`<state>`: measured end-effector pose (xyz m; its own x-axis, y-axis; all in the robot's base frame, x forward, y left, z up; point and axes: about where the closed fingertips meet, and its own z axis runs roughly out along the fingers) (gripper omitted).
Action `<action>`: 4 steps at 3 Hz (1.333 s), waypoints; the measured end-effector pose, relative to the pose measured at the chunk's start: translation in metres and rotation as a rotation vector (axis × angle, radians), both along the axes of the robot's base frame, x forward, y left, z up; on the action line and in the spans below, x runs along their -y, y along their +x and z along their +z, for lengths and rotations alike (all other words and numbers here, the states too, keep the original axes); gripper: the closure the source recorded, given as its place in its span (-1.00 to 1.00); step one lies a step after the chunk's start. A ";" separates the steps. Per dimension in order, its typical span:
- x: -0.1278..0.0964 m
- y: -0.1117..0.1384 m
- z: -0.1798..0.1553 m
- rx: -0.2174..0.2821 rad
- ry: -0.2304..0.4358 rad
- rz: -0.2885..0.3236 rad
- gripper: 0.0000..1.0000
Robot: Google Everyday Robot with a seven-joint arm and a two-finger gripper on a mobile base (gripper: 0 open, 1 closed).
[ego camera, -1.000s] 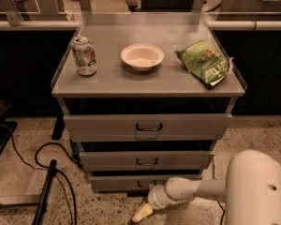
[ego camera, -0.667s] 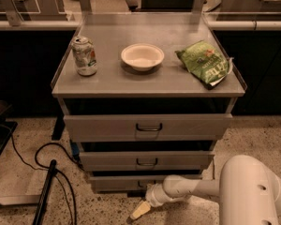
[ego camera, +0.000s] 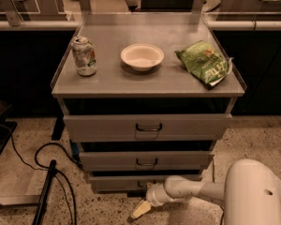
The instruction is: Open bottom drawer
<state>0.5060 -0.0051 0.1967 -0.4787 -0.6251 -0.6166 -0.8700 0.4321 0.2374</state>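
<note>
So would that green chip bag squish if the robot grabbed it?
Probably: the green chip bag looks crinkled and puffy, so it likely squashes and weighs little. It lies flat on the cabinet top, so it shouldn't roll. The gripper is far from it, down by the bottom drawer.

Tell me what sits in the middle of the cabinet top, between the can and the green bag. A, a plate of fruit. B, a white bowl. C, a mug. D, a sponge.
B: a white bowl stands on the cabinet top between the can and the green bag; the claw is low near the floor, in front of the bottom drawer.
</note>
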 end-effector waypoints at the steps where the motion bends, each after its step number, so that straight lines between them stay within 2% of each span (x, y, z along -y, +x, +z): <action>1: -0.002 0.009 -0.003 0.031 0.002 0.023 -1.00; 2: -0.004 0.011 -0.010 0.026 -0.002 0.034 -1.00; 3: -0.007 0.009 -0.024 0.009 -0.044 0.062 -1.00; 4: -0.008 0.006 -0.028 -0.009 -0.057 0.071 -1.00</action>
